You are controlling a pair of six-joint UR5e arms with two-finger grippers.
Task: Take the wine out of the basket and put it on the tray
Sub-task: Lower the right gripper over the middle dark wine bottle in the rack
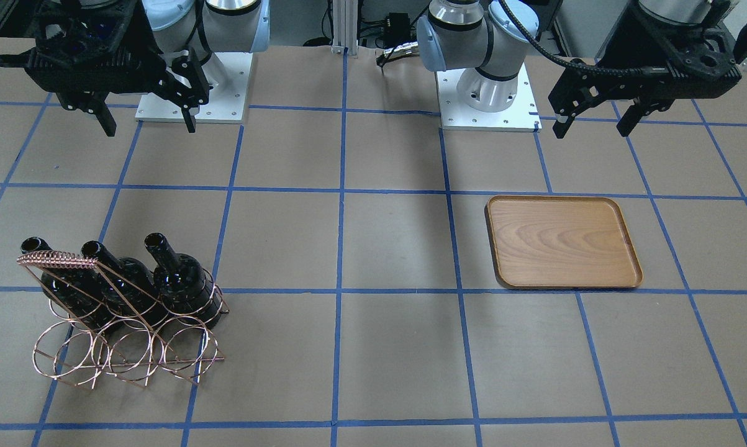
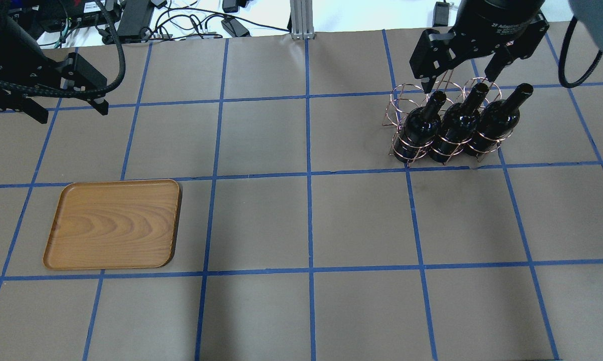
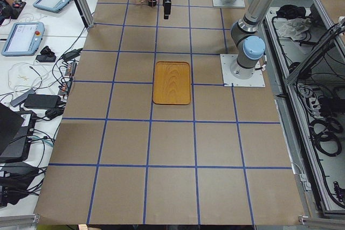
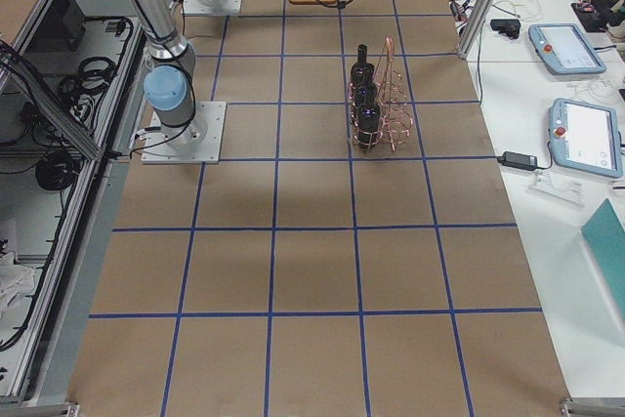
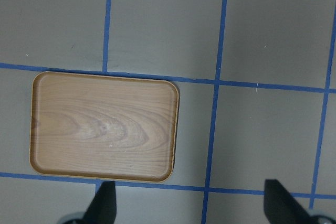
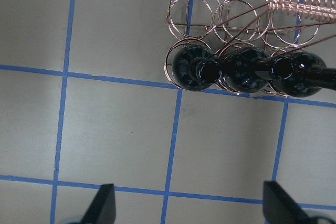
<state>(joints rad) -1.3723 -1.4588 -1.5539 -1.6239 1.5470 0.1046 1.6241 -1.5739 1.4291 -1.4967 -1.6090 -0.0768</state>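
Three near-black wine bottles [image 2: 456, 125] stand in the rose-copper wire basket [image 2: 400, 98]. They also show in the front view [image 1: 177, 279] and from above in the right wrist view [image 6: 194, 69]. My right gripper [image 2: 459, 80] is open and empty. It hangs high, on the robot's side of the basket [image 1: 131, 347]. The wooden tray [image 2: 116, 223] lies empty on the table's left half and shows in the left wrist view [image 5: 105, 127]. My left gripper [image 2: 70, 113] is open and empty, high above the table.
The brown table carries a blue tape grid. The arm bases on white plates [image 1: 193, 93] [image 1: 488, 105] stand at the robot's edge. An aluminium post [image 2: 298, 20] and cables lie at the far edge. Teach pendants [image 4: 576, 134] lie on a side bench.
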